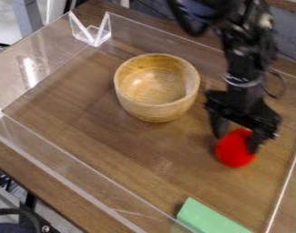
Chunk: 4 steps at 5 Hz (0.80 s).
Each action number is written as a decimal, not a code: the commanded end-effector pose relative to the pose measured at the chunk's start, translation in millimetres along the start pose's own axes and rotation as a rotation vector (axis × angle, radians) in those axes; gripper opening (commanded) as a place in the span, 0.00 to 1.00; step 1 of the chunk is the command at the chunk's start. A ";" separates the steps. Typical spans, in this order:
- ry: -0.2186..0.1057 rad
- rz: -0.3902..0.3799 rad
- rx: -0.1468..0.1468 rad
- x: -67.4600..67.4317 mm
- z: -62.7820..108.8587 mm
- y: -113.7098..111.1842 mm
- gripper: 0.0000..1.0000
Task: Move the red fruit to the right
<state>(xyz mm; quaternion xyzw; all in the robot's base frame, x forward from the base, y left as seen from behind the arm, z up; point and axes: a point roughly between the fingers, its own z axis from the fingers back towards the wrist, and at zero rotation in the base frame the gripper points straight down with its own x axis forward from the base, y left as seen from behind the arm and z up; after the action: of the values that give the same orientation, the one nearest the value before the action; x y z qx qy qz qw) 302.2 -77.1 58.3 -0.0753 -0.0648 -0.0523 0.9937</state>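
The red fruit (237,150) is a small bright red roundish toy lying on the wooden tabletop, right of the wooden bowl (155,110). My gripper (242,136) points down over it from the dark arm above. Its jaws stand wide, one black finger (219,130) to the left of the fruit's top and the other to the right. The fruit shows low between them and in front of them. I cannot tell whether either finger touches it.
A flat green block (219,219) lies at the front edge. A low clear plastic wall (65,187) rings the tabletop, with a clear folded stand (90,32) at the back left. Bare wood (96,136) spreads left of the bowl.
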 end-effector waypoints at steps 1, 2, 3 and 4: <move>-0.054 0.011 -0.006 3.4 26.6 -0.1 1.00; -0.042 0.047 0.001 0.5 31.4 9.9 1.00; -0.029 0.081 0.009 -1.6 35.8 20.3 1.00; -0.017 0.094 0.015 -3.3 27.0 14.4 1.00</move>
<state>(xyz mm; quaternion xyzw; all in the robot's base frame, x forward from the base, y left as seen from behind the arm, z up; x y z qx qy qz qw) 292.4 -58.9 70.7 -0.0711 -0.0480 -0.0046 0.9963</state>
